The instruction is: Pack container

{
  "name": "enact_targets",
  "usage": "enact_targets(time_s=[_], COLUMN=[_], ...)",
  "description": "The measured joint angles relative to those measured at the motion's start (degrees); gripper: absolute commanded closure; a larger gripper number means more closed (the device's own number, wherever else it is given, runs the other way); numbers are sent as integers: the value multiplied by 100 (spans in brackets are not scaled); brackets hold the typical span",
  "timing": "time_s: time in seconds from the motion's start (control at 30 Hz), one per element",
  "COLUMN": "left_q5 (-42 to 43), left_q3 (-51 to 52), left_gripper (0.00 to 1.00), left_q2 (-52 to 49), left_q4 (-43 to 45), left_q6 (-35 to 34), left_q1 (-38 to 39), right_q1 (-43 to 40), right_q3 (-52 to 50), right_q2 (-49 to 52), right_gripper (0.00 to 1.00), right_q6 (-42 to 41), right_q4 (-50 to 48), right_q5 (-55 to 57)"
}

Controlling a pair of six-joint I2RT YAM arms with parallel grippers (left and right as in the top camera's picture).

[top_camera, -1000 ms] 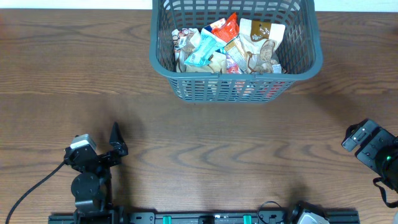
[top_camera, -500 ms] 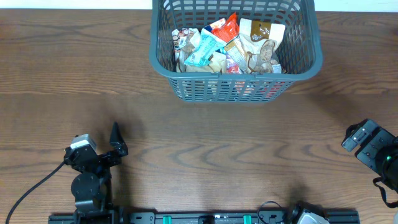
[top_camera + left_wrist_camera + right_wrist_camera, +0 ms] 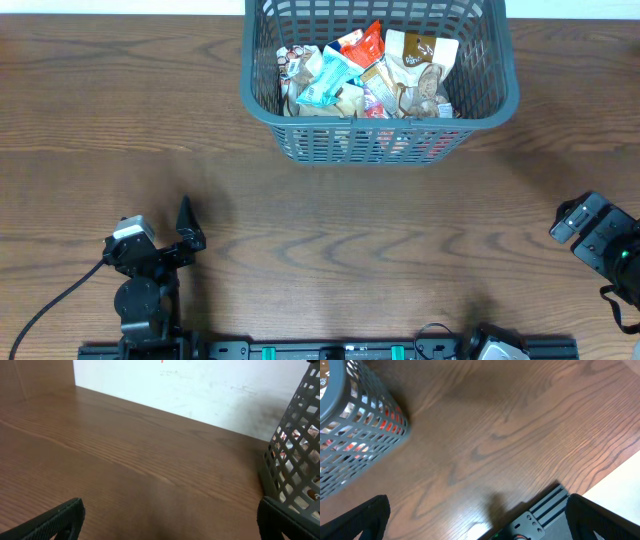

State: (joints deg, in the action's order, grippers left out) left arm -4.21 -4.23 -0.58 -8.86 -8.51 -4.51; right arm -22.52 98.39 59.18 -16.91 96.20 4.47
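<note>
The container (image 3: 492,100) is a dark grey-green lattice basket at the back centre of the table. Several snack packets (image 3: 365,72) lie inside it. Its corner shows at the right edge of the left wrist view (image 3: 295,450) and at the left of the right wrist view (image 3: 350,445). My left gripper (image 3: 185,225) rests at the front left, open and empty; its fingertips show in the left wrist view (image 3: 170,522) wide apart over bare wood. My right gripper (image 3: 585,225) is at the front right, open and empty, as the right wrist view (image 3: 480,520) shows.
A black rail (image 3: 330,350) runs along the table's front edge and shows in the right wrist view (image 3: 545,510). A white wall (image 3: 200,385) stands behind the table. A black cable (image 3: 50,300) runs from the left arm's wrist.
</note>
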Motion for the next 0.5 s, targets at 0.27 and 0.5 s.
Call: enact_targets(time_s=[0.27, 0.5], left_q5=[2, 48], left_q3=[0, 0], left_gripper=[1, 1], left_q2=[0, -2], left_q4=[-2, -2], left_q6=[0, 2], left_q1=[0, 0], right_q1=[448, 1051], right_q3=[-393, -2509], right_q2=[-483, -1593], right_gripper=[1, 1], right_q6=[0, 0], right_q4=[-2321, -5407], right_q5=[35, -348])
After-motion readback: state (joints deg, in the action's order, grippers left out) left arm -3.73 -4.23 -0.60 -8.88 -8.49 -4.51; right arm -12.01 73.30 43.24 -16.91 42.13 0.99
